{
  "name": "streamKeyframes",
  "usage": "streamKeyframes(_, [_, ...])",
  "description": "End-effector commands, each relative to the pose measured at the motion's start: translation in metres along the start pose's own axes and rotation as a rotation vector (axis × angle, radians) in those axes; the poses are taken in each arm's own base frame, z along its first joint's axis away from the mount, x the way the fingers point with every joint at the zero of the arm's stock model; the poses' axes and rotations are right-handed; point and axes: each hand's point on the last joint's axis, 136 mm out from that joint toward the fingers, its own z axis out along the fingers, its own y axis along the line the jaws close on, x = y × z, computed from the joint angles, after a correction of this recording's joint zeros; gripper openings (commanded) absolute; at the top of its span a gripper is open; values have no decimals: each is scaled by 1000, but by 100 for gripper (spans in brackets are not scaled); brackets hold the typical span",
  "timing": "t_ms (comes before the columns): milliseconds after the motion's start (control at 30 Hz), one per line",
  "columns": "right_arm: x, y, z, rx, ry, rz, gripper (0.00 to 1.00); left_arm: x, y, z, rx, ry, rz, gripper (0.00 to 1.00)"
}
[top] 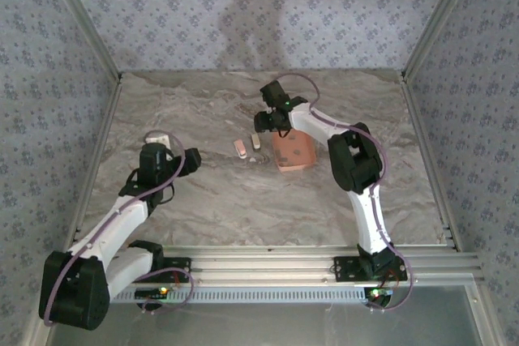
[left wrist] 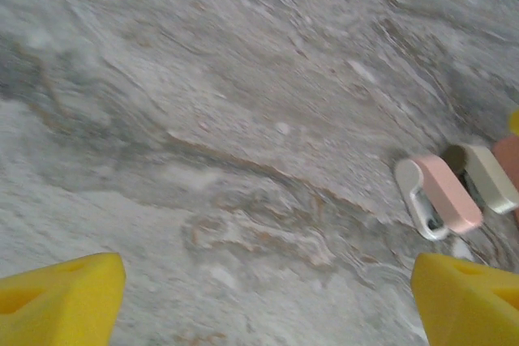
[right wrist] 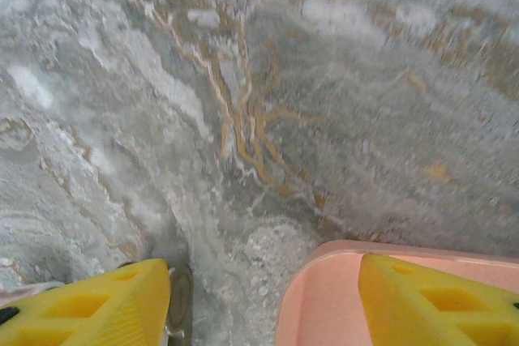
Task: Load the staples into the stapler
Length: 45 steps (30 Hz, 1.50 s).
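Stapler (top: 240, 148) location, overhead view: I read it as a short pale pink bar lying flat on the grey marbled counter (top: 203, 200), near the centre. A cream oblong piece (top: 255, 140) lies just beside it on the right; I cannot tell whether the two touch. A salmon-orange rectangular tray (top: 293, 151) with rounded corners sits just right of that piece. The right gripper (top: 265, 125) hangs over the tray's far left corner. The left arm (top: 122, 216) is folded over the counter's left side, well apart from the stapler.

Left wrist view: the left gripper (left wrist: 263, 285) stands wide. Its yellow wedge-shaped fingers (left wrist: 57, 297) sit in the two lower corners with bare veined stone between them and nothing gripped. The stapler lies toward the right edge, a smooth pink upper shell with rounded ends over a white base that shows along its left side. The cream piece lies just behind it, with a dark olive end.

Right wrist view: the right gripper (right wrist: 268, 301) is parted to a middling width and clamps nothing. One yellow finger is above the tray's smooth pink floor, the other above the mottled counter outside it, and the tray's rounded corner lies between them. A small grey shape (right wrist: 180, 301) beside the outer finger is too blurred to identify.
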Motion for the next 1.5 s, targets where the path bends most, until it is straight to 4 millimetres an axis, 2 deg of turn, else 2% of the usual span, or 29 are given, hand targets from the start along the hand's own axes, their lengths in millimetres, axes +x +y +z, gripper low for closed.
streamKeyframes(0, [-26,-9,-35,38,-86,-54,64,-51,12,-18,-100,-190,35,94])
streamKeyframes(33, [-31,-12,-47,48,-117,-60,64,-60,20,-24,-143,-236,24,98])
streamKeyframes(100, [-33,-24,-66,76,-156,-56,67,-74,34,-37,-212,-318,-13,98])
streamKeyframes(133, [-34,-32,-77,93,-176,-47,74,-80,40,-43,-237,-358,-31,98])
streamKeyframes(167, [-34,-42,-88,115,-200,-35,99,-84,46,-48,-257,-398,-35,98])
streamKeyframes(267, [-27,-75,-116,199,-278,-9,100,-85,66,-54,-346,-469,-34,98])
streamKeyframes(367, [-13,-109,-141,272,-345,21,100,-83,74,-48,-386,-470,27,98])
streamKeyframes(500, [17,-149,-164,277,-433,94,100,-78,81,-37,-430,-436,91,98])
streamKeyframes(700, [68,-218,-189,437,-494,213,100,-64,85,-18,-441,-415,230,98])
streamKeyframes(800, [92,-243,-197,491,-526,276,100,-59,87,-10,-443,-408,288,98])
streamKeyframes(967, [127,-274,-204,597,-561,304,100,-50,79,21,-388,-368,385,98])
streamKeyframes(1033, [138,-283,-201,616,-572,292,100,-56,73,31,-348,-391,384,98])
streamKeyframes(1133, [146,-294,-197,617,-607,292,100,-52,73,55,-313,-391,381,98])
streamKeyframes(1200, [147,-299,-194,603,-638,289,100,-46,80,56,-294,-336,339,98])
streamKeyframes(1267, [140,-300,-191,589,-666,245,100,-50,96,58,-278,-407,265,98])
streamKeyframes(1333, [129,-297,-187,553,-698,232,100,-43,107,64,-320,-285,222,98])
streamKeyframes(1367, [124,-295,-183,531,-704,213,100,-53,102,67,-320,-323,247,98])
streamKeyframes(1433, [115,-294,-173,492,-698,216,100,-46,103,69,-328,-285,254,98])
streamKeyframes(1467, [110,-292,-166,468,-698,205,100,-49,102,69,-325,-297,252,98])
